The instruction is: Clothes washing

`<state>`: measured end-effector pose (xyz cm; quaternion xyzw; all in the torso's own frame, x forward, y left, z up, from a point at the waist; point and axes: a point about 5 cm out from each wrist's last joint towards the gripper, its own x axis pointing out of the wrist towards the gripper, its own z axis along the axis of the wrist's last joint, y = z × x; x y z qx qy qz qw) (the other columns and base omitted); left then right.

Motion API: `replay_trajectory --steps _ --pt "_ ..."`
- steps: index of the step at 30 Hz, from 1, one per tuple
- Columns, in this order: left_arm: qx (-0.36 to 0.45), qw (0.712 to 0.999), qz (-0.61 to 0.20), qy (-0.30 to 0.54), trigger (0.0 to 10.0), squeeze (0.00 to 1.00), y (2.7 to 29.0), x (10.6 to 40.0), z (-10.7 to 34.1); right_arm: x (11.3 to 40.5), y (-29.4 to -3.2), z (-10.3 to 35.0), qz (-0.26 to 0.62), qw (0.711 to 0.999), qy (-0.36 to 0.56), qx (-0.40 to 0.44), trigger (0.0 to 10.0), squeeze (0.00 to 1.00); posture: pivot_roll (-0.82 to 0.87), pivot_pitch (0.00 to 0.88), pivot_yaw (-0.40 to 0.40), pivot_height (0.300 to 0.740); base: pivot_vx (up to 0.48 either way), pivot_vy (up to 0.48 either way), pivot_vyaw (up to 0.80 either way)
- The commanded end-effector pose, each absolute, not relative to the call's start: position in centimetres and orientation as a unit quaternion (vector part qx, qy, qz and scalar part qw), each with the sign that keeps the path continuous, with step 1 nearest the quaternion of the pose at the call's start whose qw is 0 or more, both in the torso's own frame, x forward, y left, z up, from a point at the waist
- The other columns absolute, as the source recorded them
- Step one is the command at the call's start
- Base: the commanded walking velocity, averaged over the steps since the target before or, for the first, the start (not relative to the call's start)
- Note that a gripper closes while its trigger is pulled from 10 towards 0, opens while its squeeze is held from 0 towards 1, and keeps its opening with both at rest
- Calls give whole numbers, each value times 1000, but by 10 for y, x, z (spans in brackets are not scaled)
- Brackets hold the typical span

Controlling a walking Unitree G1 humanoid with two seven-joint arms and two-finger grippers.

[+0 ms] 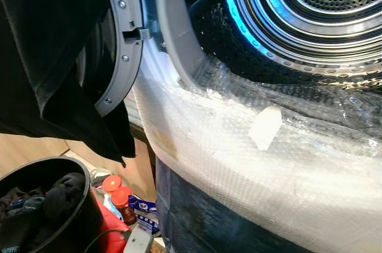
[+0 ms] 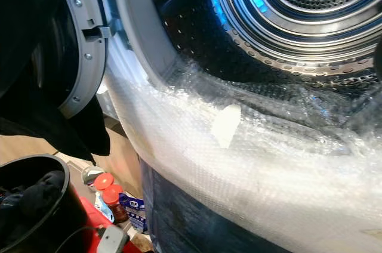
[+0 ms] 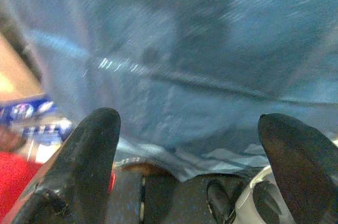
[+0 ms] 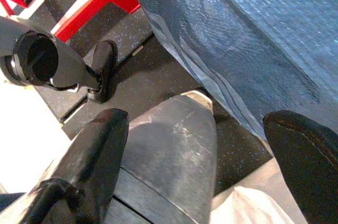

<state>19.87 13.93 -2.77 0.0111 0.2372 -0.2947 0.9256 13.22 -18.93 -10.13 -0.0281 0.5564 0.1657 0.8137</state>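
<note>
1. Two end effectors, left end effector [image 3: 185,176] and right end effector [image 4: 200,171], hang low, fingers apart, empty.
2. Your dark clothes [image 1: 45,202] sit in the black basket [image 1: 89,217]; judge them soft, light; pinch a bunched fold.

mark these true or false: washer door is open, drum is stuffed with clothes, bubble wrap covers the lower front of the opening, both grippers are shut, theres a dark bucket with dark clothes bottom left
1. The washer door is open. True.
2. The drum is stuffed with clothes. False: the part of the perforated metal drum in view looks bare.
3. Bubble wrap covers the lower front of the opening. True.
4. Both grippers are shut. False: the left gripper and the right gripper each have their fingers spread wide, holding nothing.
5. A dark bucket with dark clothes sits at lower left. True.
</note>
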Motion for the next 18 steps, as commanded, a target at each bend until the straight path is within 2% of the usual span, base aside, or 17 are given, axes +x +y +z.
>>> replay_trajectory --steps 1,9,12,14,16,17,18 --pt "32 918 -312 242 10000 0 145 195 -25 121 -184 -106 166 802 574 -24 10000 0 17 0 18 740 0 0 0" --pt "156 912 -344 161 10000 0 168 199 35 115 -180 -109 155 793 589 -37 10000 0 56 23 28 740 0 0 0" --pt "247 901 -334 125 10000 0 170 204 51 114 -181 -110 154 791 590 -39 10000 0 57 30 31 740 0 0 0" --pt "333 893 -286 97 10000 0 177 212 62 114 -181 -110 154 791 591 -42 10000 0 50 36 34 740 0 0 0" --pt "313 924 -206 82 10000 0 184 220 72 116 -181 -109 153 791 590 -42 10000 0 50 36 34 740 0 0 0" --pt "203 967 -133 82 10000 0 187 222 79 117 -181 -109 151 793 589 -41 10000 0 46 41 38 740 0 0 0" --pt "154 979 -107 83 10000 0 188 222 82 117 -181 -109 150 793 589 -40 10000 0 46 41 38 740 0 0 0"
